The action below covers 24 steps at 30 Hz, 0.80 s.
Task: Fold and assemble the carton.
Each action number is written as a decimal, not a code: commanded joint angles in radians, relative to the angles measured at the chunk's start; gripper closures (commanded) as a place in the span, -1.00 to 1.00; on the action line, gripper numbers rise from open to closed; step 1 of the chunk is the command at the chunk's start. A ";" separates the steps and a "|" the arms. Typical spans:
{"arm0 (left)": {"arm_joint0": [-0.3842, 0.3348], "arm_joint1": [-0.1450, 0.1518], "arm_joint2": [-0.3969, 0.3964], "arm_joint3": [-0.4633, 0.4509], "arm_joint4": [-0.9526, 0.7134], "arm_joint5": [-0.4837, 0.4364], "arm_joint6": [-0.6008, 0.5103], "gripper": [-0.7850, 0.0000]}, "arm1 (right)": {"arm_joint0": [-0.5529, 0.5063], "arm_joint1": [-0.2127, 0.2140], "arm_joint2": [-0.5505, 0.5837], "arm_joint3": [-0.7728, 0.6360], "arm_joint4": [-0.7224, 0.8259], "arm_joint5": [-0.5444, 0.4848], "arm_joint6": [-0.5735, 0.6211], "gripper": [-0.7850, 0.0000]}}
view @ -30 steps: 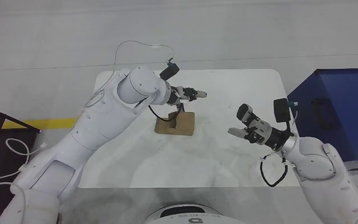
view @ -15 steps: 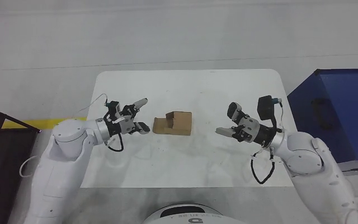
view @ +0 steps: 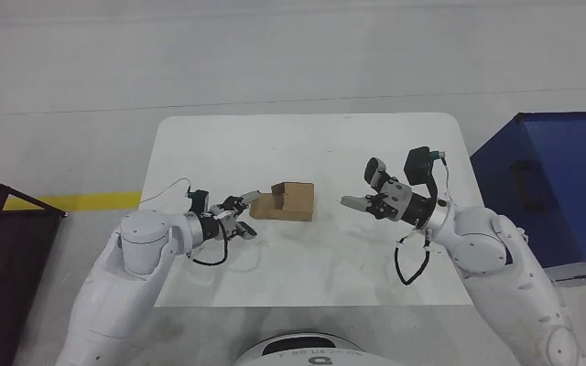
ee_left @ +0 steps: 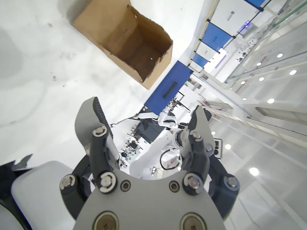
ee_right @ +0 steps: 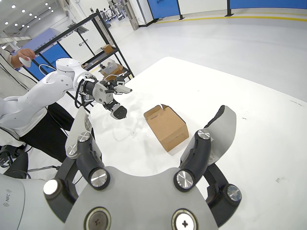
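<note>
Right now the carton (view: 285,201) is lying in the middle of the counter (view: 385,137), its open mouth facing the left gripper (view: 247,213), which is hovering just beside it with its fingers spread wide. The right gripper (view: 359,186) is hanging farther off the closed end, equally wide.

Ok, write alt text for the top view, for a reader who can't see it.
A small brown carton, partly assembled, sits in the middle of a white table. The left tool and right tool flank it, both open, neither touching it.
</note>
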 commanded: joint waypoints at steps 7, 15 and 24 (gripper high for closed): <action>-0.153 -0.016 0.121 0.061 0.023 0.229 0.092 -0.78 | -0.038 0.002 0.047 0.005 -0.002 -0.012 -0.030 -1.00; -0.242 -0.032 0.217 0.137 -0.055 0.229 0.158 0.07 | -0.066 0.002 0.077 0.016 0.001 -0.029 -0.067 -1.00; -0.319 -0.036 0.305 0.196 -0.126 0.229 0.216 0.25 | -0.090 0.001 0.099 0.021 -0.001 -0.041 -0.096 -1.00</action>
